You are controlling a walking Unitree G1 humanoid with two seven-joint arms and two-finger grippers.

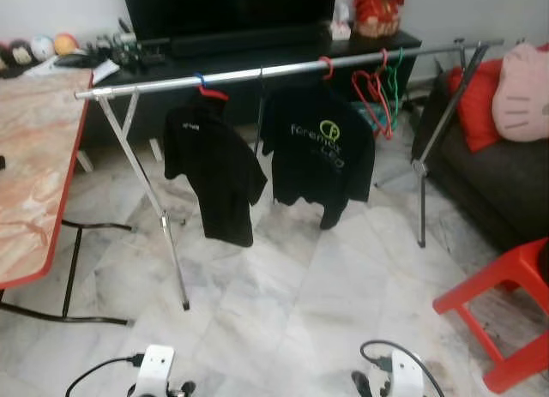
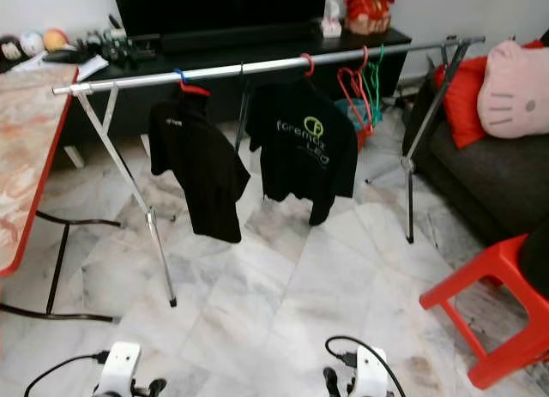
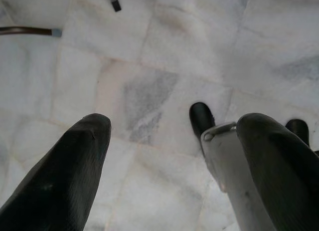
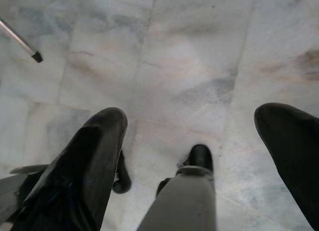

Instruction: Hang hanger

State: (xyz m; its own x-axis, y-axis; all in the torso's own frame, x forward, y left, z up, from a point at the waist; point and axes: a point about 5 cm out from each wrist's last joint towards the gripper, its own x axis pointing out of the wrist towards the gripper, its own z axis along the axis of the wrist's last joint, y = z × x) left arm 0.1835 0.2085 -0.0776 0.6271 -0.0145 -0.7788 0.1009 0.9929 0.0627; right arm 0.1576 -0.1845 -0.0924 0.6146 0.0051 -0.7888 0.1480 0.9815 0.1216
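A silver clothes rail (image 1: pixel 257 71) stands across the room ahead of me. Two black shirts hang from it. The plain one (image 1: pixel 214 170) is on a blue hanger (image 1: pixel 212 93); the one with a green logo (image 1: pixel 317 148) is to its right. Several empty red and green hangers (image 1: pixel 377 97) hang further right on the rail. Both arms hang low, far from the rail. My left gripper (image 3: pixel 174 126) and my right gripper (image 4: pixel 194 116) are open over the marble floor with nothing between the fingers.
A marble-patterned table with a red edge (image 1: pixel 34 157) stands on the left. A red plastic stool (image 1: pixel 506 303) is at the near right, with a dark sofa (image 1: pixel 506 191) and cushions behind it. A black TV cabinet (image 1: pixel 257 54) runs behind the rail.
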